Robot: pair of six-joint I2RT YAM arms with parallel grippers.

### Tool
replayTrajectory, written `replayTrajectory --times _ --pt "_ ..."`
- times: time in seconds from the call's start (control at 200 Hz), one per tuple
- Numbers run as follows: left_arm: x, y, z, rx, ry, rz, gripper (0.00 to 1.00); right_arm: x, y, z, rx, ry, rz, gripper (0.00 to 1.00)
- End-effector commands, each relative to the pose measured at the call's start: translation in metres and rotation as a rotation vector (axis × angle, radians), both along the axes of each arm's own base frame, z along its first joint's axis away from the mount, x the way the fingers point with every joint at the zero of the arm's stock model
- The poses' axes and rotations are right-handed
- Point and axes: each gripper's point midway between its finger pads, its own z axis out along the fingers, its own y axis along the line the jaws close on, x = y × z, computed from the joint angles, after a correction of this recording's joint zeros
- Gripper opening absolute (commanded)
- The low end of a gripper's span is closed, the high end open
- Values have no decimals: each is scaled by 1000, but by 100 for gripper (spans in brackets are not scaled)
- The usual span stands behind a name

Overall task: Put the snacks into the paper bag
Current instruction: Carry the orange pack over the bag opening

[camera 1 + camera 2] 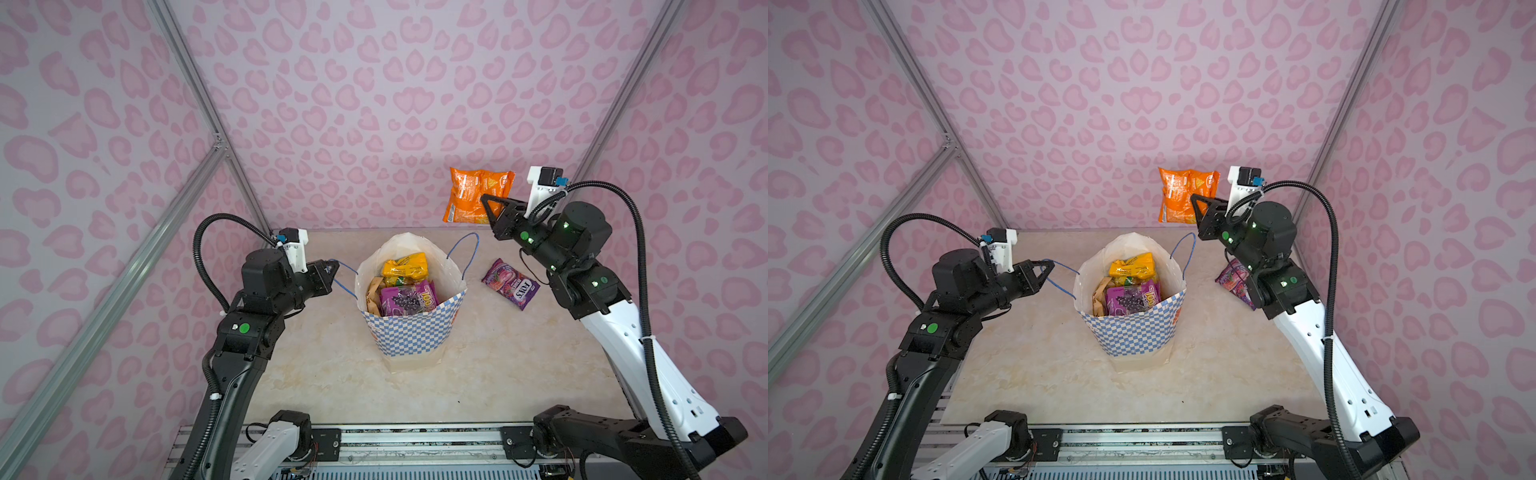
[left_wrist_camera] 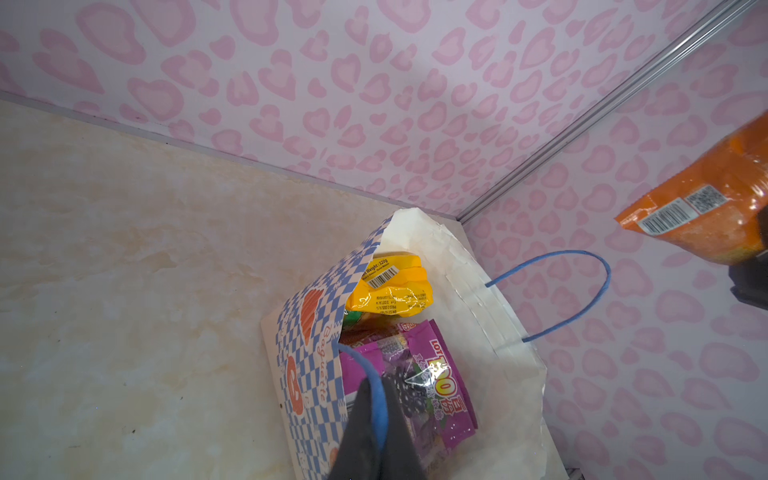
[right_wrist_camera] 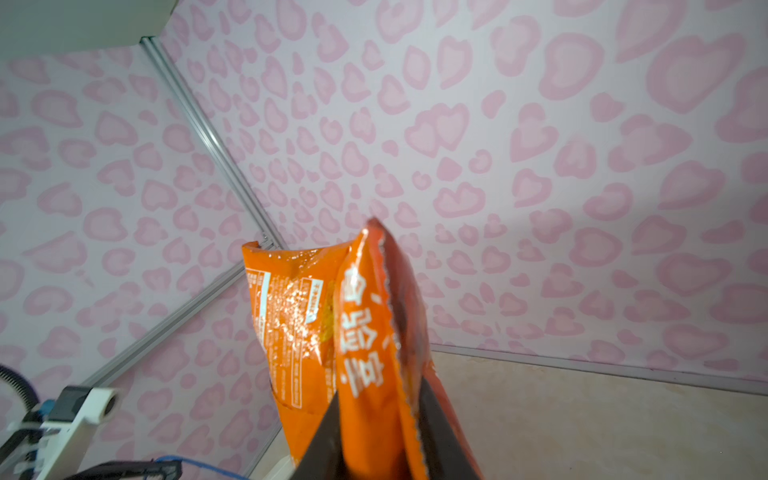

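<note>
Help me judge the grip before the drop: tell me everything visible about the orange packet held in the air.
The orange packet is glossy, crinkly plastic with white print panels, white characters, a barcode and QR code near one end, and a serrated seal edge. It is creased lengthwise and hangs roughly upright in the air, higher than the paper bag and off to its right, clear of the table. Only the right gripper touches it, jaws pinched on one side edge.

Laboratory robot test cell, boxed in by an aluminium extrusion frame (image 1: 189,70) rising at the far left and far right corners, pink heart-print wall panels (image 1: 374,104) on three sides, marble-look tabletop (image 1: 324,382), two cabled robot arms (image 1: 237,361) bolted to a slotted metal base rail (image 1: 415,434) along the near edge.
</note>
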Motion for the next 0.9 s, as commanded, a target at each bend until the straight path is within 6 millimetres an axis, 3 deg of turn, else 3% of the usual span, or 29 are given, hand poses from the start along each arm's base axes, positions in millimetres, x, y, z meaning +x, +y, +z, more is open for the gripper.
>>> replayTrajectory --times 0.0,0.265,0.375,0.705,0.895 --pt "5 -4 18 -23 -78 -16 3 -11 21 -10 -135 -12 11 26" --pt "9 -6 12 -25 -55 -23 3 -37 96 -63 -316 57 211 26" --pt "9 -7 11 -28 -49 -29 3 -43 119 -89 -393 93 270 26" --pt "11 -6 10 -25 -46 -24 4 -58 162 -166 -536 246 422 24" --pt "12 -7 8 -26 -40 -26 4 -67 177 -193 -584 303 484 25"
